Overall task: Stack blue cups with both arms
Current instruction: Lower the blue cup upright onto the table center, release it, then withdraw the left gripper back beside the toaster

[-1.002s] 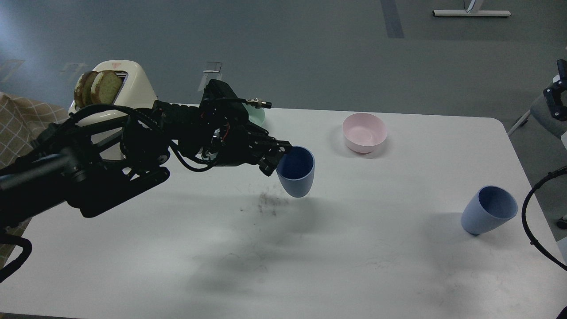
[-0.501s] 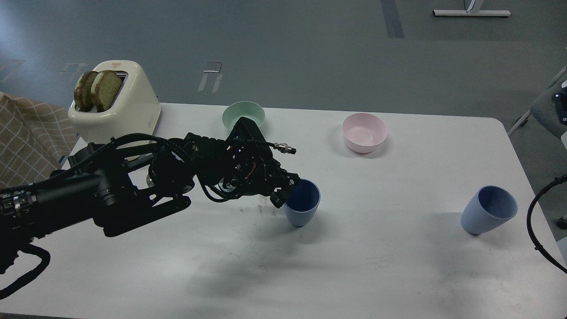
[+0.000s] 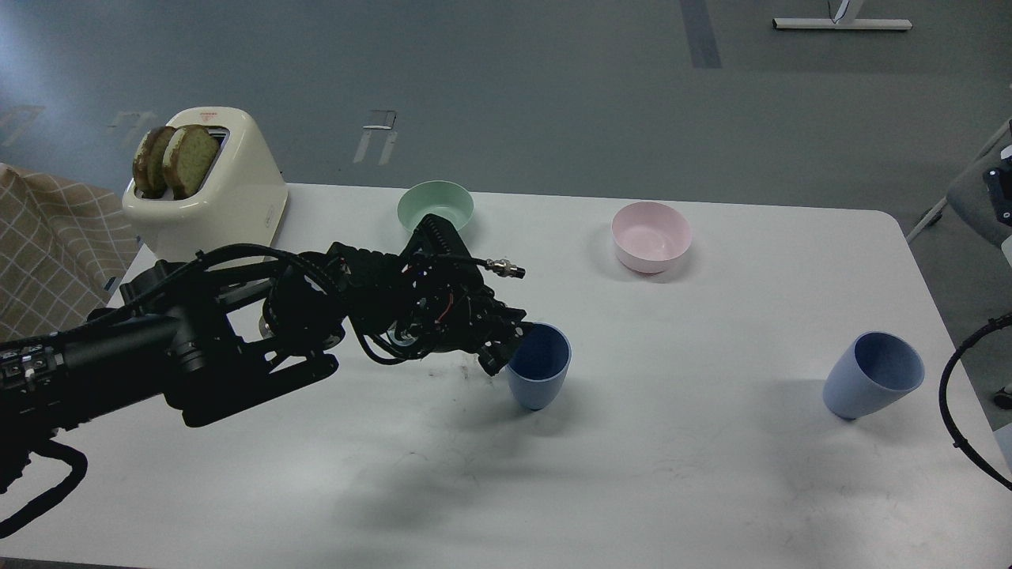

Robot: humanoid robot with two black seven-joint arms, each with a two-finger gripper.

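One blue cup [image 3: 541, 371] stands upright on the white table [image 3: 680, 474], near the middle. My left gripper [image 3: 507, 346] comes in from the left and is opening at this cup's left rim, one finger inside and one outside. The second blue cup [image 3: 870, 383] stands alone near the table's right edge, leaning slightly, with nothing touching it. Of my right arm only a black cable loop [image 3: 953, 411] and a small black part above it show at the right edge; most of its gripper is out of view.
A cream toaster [image 3: 209, 186] with two bread slices stands at the back left. A mint-green bowl [image 3: 436, 205] sits just behind my left arm. A pink bowl [image 3: 651, 235] sits at the back centre-right. Dark smudges mark the table left of the upright cup.
My left arm came down and toward me with the cup, from held in the air to its base on the table. In the last half second it barely moved.
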